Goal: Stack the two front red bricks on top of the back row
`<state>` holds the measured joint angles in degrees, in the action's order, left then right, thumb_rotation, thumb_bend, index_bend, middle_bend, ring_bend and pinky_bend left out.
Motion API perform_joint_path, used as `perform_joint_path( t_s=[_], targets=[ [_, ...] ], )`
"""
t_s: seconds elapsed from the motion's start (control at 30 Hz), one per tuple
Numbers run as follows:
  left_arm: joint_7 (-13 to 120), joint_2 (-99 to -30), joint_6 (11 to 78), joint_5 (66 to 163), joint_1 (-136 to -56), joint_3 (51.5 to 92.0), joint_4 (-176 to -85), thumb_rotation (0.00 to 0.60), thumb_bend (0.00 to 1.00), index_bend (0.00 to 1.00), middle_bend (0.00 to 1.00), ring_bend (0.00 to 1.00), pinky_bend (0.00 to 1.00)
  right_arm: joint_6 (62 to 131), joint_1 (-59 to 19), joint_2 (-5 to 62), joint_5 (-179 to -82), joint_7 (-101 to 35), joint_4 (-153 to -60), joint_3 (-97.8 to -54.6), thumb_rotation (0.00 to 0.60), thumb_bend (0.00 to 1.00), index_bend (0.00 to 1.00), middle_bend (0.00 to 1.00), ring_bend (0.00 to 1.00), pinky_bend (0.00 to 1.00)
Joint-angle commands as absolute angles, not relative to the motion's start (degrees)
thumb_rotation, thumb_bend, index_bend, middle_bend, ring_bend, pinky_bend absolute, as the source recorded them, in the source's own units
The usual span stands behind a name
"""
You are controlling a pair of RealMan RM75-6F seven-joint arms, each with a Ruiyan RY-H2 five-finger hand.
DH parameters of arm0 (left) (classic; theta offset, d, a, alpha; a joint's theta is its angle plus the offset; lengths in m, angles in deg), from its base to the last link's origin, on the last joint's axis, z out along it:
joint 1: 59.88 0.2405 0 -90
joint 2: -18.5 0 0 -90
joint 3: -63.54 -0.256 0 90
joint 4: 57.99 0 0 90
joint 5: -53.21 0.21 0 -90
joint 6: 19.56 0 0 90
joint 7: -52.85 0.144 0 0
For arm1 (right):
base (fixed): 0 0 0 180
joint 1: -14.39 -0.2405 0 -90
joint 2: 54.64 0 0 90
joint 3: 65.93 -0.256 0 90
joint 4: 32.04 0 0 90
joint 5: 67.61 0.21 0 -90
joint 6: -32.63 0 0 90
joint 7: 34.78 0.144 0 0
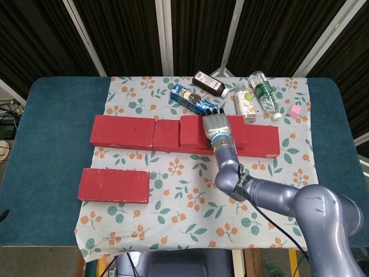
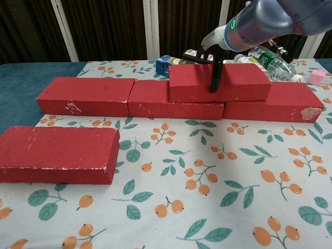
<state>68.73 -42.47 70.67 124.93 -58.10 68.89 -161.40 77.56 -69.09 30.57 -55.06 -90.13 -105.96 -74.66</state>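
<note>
Red stacked brick (image 2: 218, 83) released from right hand (image 1: 215, 124) fingers' grasp, bottles (image 1: 253, 95) behind.

Three rough red rectangular bricks (image 2: 176, 99) are laid end to end as the back row across the floral cloth. A fourth red brick (image 2: 192, 82) is seated flat on top, spanning the middle-right joint, apparently square to the row. One more red brick (image 2: 57, 154) is left lying flat at front left, well apart.
</note>
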Motion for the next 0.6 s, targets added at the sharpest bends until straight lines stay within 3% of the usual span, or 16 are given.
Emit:
perform_joint_path(
  t_s=[0.03,0.33,0.6],
  targets=[
    [68.43,-42.34,70.84,125.03,-57.98,68.90,-161.38,0.600,0.00,0.06,0.00,0.00,0.11,79.11,-69.48,29.80,-54.23,-91.02,-107.35,-75.14,0.600,0.20,0.04,0.01,0.04,0.00],
    [66.78,-41.79,70.19,125.40,-58.15,68.93,-161.05,0.600,0.00,0.06,0.00,0.00,0.11,84.82,-69.71,22.03,-51.58,-92.87,-117.91,-77.15,0.600,0.20,0.04,0.01,0.04,0.00],
    [63.38,-41.52,71.99,128.33,-57.45,68.73,-160.26,0.600,0.00,0.05,0.00,0.00,0.11,98.98,-60.03,9.57,-70.22,-80.55,-141.64,-77.86,0.600,0.20,0.04,0.01,0.04,0.00]
  ],
)
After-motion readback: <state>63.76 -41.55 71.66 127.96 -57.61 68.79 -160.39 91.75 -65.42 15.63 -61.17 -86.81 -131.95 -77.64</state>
